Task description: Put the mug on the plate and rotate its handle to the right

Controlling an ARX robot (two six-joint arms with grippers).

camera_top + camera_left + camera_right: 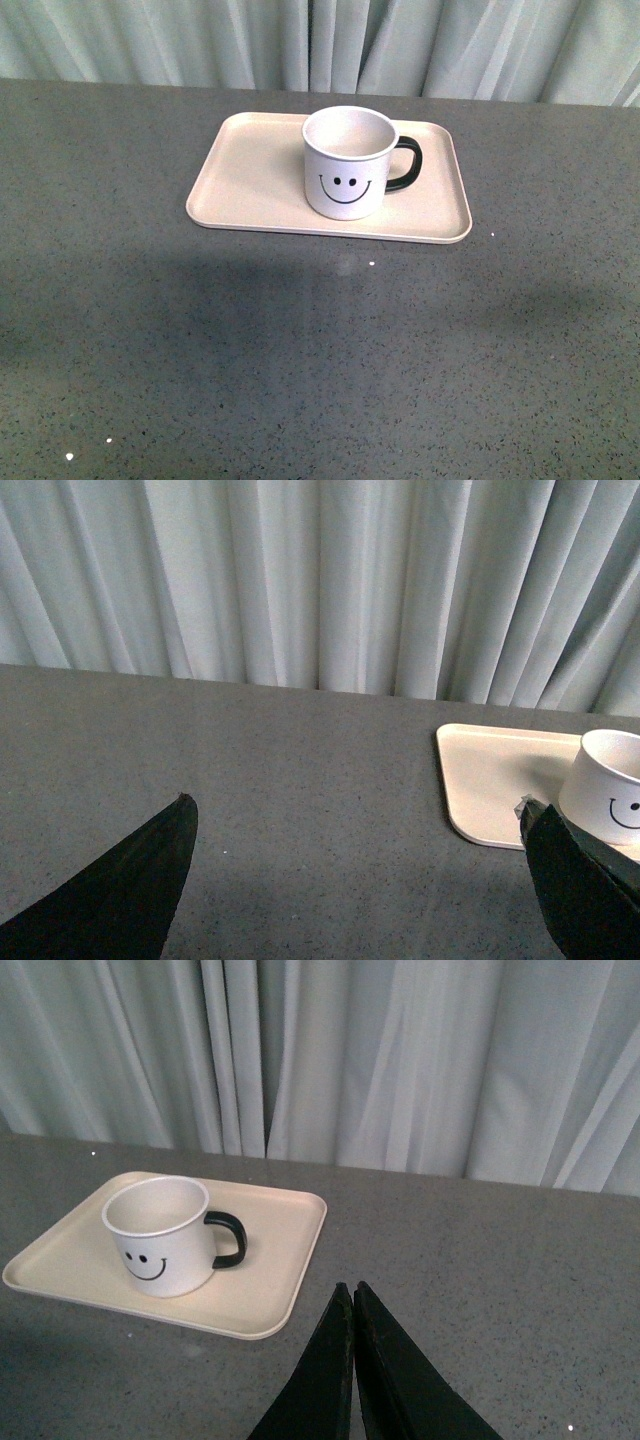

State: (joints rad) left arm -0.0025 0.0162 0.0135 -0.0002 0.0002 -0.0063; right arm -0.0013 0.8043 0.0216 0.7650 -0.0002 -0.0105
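Observation:
The white mug (347,163) with a black smiley face stands upright on the pinkish-beige plate (250,180). Its black handle (406,163) points right in the front view. Neither gripper shows in the front view. In the left wrist view my left gripper (355,815) is open and empty over bare table, with the plate (490,780) and mug (608,785) off to one side. In the right wrist view my right gripper (351,1290) is shut and empty, just off the plate's (280,1260) corner, apart from the mug (160,1235) and its handle (230,1240).
The grey speckled table (320,350) spreads wide in front of the plate. Pale curtains (320,45) hang along the table's far edge. A few small white specks (69,457) lie on the table near the front left.

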